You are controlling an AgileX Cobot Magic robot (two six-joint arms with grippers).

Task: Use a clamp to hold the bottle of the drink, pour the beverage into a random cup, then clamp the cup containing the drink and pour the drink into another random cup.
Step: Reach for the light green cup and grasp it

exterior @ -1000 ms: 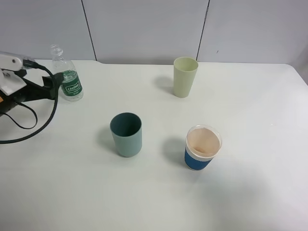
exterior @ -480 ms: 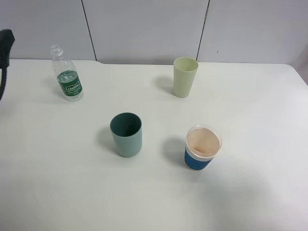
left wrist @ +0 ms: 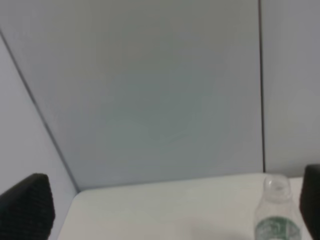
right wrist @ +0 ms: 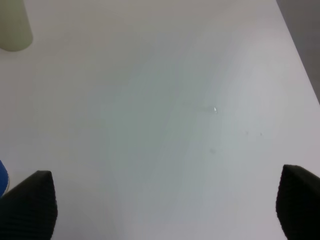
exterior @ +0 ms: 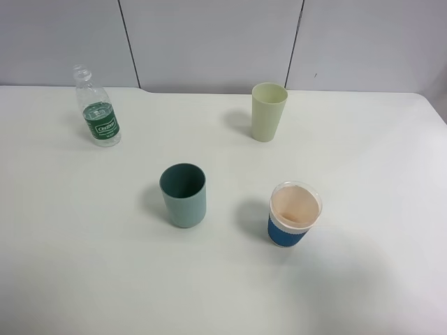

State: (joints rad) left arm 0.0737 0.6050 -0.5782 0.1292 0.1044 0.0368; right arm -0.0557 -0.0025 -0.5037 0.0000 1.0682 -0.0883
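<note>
A clear plastic bottle with a green label stands upright at the table's back left; it also shows in the left wrist view. A pale green cup stands at the back centre. A dark teal cup stands in the middle. A cup with a blue sleeve stands right of it. Neither arm shows in the exterior view. My left gripper is open and empty, back from the bottle. My right gripper is open and empty over bare table, with the pale green cup far off.
The white table ends at a grey panelled wall behind the bottle and the pale green cup. The table's right edge shows in the right wrist view.
The left arm, which was beside the bottle a second ago, has drawn back off the left edge of the exterior view. The bottle and cups have not moved.
</note>
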